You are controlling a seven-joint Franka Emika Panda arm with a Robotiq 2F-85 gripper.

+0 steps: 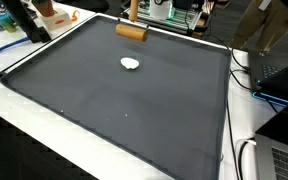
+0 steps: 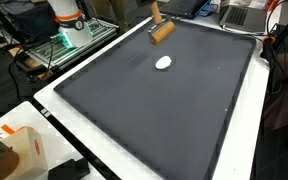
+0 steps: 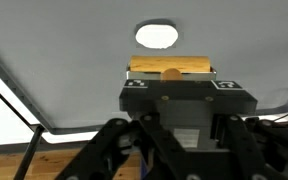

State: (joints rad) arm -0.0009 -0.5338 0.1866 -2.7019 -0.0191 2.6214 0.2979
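Wrist view: tool [image 3: 172, 73] is pinching the wooden roller [image 3: 149, 66], grasp seemingly secured; roller already lifted clear of the white disc [image 3: 157, 36].

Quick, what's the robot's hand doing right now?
Hand: closed, holding the wooden roller by its handle.
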